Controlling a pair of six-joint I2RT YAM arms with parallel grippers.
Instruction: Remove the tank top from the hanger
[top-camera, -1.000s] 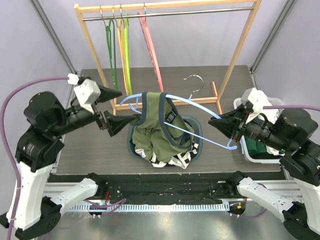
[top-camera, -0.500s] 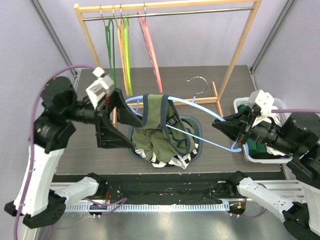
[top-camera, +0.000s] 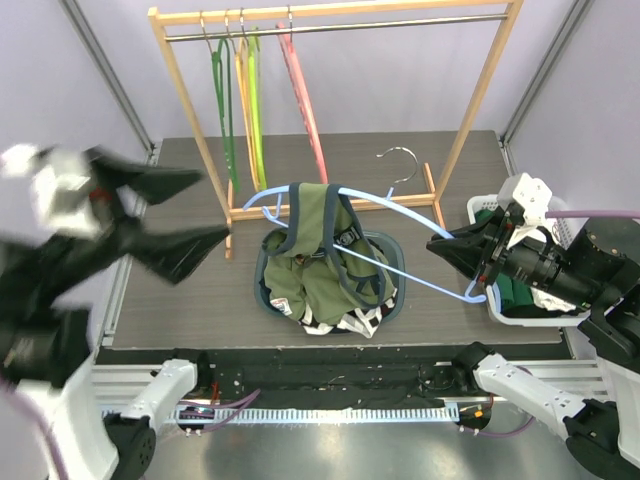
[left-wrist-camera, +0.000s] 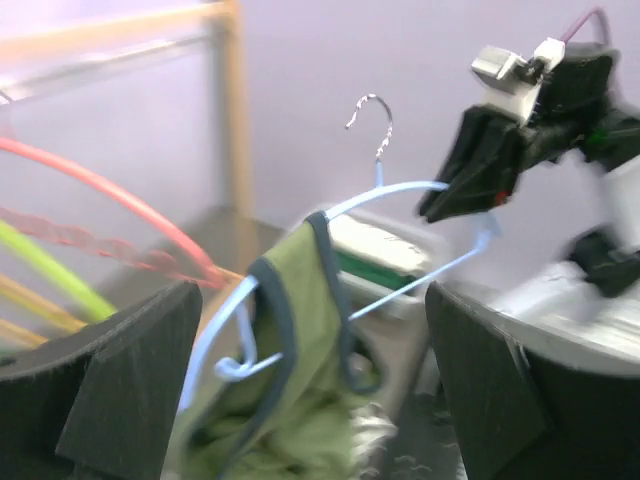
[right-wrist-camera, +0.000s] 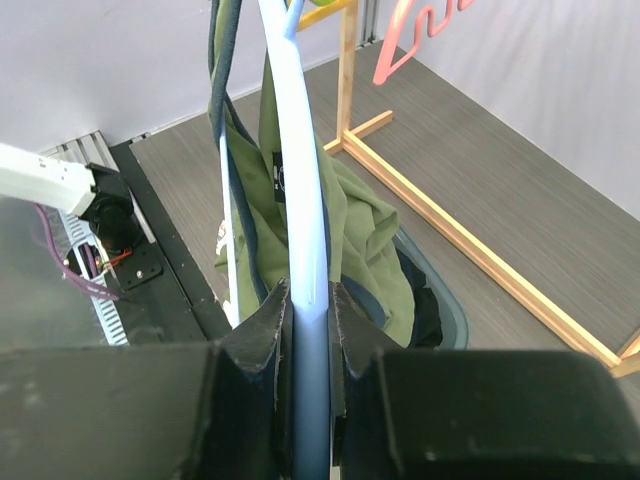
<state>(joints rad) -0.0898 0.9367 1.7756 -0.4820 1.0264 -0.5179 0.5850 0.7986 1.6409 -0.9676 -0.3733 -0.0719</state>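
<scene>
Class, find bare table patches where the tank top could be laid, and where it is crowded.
Bare tabletop lies left of the basket, and at the back under the rack, right of its coloured hangers. Crowded: the middle, where the tank top drapes into the basket, and around the white bin.

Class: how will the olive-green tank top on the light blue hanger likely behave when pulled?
Probably floppy: the olive-green tank top sags in folds from the light blue plastic hanger. Likely light, as the thin hanger shows no obvious bending. Its dark-trimmed strap loops the hanger arm, so it may snag.
</scene>
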